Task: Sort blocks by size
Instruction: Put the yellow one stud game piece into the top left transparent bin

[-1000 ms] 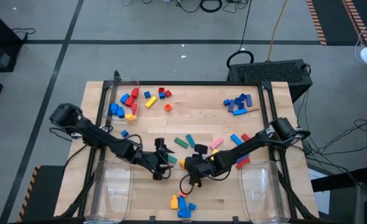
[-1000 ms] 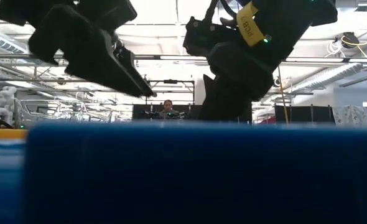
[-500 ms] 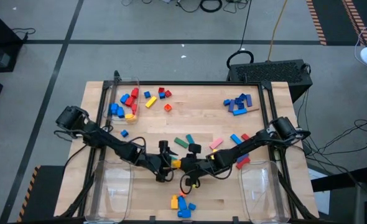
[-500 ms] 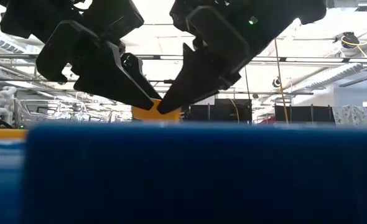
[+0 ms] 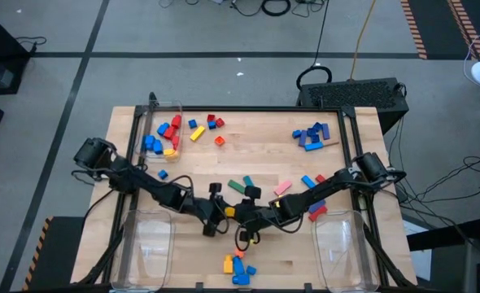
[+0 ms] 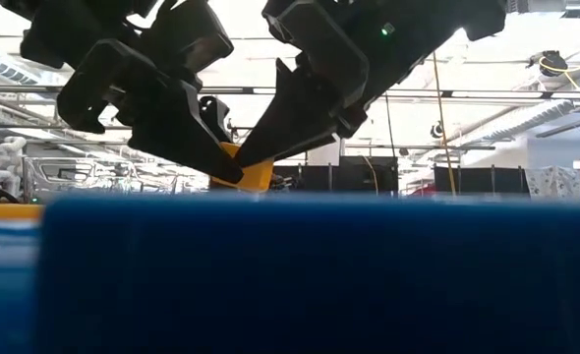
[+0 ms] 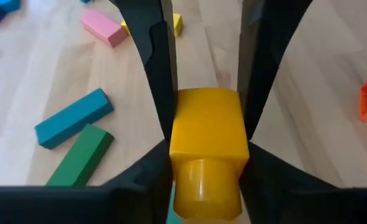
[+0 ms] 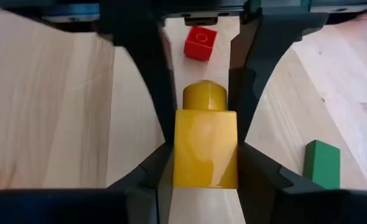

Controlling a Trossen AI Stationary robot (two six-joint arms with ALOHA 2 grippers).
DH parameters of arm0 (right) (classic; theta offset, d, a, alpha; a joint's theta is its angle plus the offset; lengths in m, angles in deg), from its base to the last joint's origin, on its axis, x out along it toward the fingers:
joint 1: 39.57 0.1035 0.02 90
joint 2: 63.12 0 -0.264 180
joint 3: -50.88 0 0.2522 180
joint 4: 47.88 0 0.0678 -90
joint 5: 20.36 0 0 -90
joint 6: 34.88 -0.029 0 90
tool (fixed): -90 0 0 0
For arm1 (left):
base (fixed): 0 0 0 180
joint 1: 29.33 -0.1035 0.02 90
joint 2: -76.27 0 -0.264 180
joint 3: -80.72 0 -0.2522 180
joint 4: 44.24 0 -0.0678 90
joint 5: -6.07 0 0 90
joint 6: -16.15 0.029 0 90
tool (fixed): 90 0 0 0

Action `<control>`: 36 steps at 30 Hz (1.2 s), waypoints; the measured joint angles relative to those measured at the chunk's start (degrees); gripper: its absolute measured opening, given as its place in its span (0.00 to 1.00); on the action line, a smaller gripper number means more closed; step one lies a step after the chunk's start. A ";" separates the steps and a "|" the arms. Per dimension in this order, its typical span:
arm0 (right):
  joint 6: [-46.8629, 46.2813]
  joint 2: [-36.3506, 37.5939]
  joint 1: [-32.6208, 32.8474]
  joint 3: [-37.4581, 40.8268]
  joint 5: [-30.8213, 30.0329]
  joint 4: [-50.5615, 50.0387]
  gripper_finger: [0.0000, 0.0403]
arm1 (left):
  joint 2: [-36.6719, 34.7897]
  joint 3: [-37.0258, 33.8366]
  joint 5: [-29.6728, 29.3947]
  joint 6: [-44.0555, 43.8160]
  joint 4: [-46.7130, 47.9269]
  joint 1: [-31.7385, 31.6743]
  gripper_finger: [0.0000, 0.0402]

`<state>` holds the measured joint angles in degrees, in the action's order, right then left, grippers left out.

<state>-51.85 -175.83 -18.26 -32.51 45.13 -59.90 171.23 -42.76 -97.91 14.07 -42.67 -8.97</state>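
Both claws meet near the middle of the table, toward its near edge: the left claw and the right claw each pinch the same yellow brick from opposite sides, fingertips almost touching each other. Seen from the left wrist, that brick sits squeezed between two dark fingers, its round stud pointing toward the camera; seen from the right wrist, the brick is clamped the same way, stud pointing away. Seen from table height the brick hangs well above the surface, both claws slanting down onto it like a V. Each arm reaches in low from its own side, elbows out, forearms stretched nearly flat toward the centre. Bare wood lies open between the claws and the far edge, and to the left of the left claw; the near edge is tighter, with a small cluster of blue, yellow and orange blocks there, and two clear bins at the near corners. Loose blocks form four more groups: a red, blue and yellow heap inside a bin at the far left corner, a few more just beside it, a blue pile at far right, and a scatter of green, teal, pink, blue and red bars right behind the claws. Exact counts within the heaps cannot be told.
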 joint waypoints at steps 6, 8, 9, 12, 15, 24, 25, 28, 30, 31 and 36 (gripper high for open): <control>-1.83 0.03 -0.01 0.00 0.18 0.04 0.42 | -2.12 0.09 1.33 0.04 2.85 -0.91 0.34; -2.80 0.07 0.01 -0.09 0.15 -0.11 0.47 | -3.83 0.67 0.99 -0.32 6.51 -0.94 0.34; -3.41 0.07 0.01 -0.09 0.15 -0.50 0.49 | -5.08 0.94 0.83 -0.69 9.28 -0.96 0.34; -7.00 0.33 0.22 -0.06 0.91 -3.33 0.55 | -8.89 2.81 -3.03 -4.28 19.50 -1.04 0.34; -10.34 0.83 -0.13 -0.08 0.66 -6.29 0.59 | -13.23 4.88 -10.61 -9.79 32.97 -1.22 0.34; -10.80 1.10 -0.32 -0.02 -0.64 -7.50 0.57 | -26.89 5.46 -26.00 -29.89 63.50 -9.57 0.34; -10.55 1.10 -0.36 -0.02 -0.70 -7.56 0.57 | -28.18 5.46 -26.78 -31.41 65.67 -11.05 0.34; -9.95 1.10 -0.36 -0.02 -0.84 -7.75 0.57 | -31.81 5.47 -28.48 -33.55 69.27 -15.88 0.34; -9.42 1.10 -0.26 -0.02 -0.57 -7.84 0.57 | -33.85 5.46 -28.52 -33.56 70.32 -19.42 0.34; -9.25 1.10 -0.22 -0.02 -0.47 -7.88 0.57 | -34.69 5.47 -28.49 -33.56 70.76 -21.31 0.34; -8.73 1.10 -0.29 -0.02 -0.48 -8.00 0.57 | -36.07 5.49 -28.45 -32.81 74.09 -31.06 0.34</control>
<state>-60.58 -174.73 -18.55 -32.53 44.65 -67.90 135.16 -37.27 -126.36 -18.74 31.41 -40.04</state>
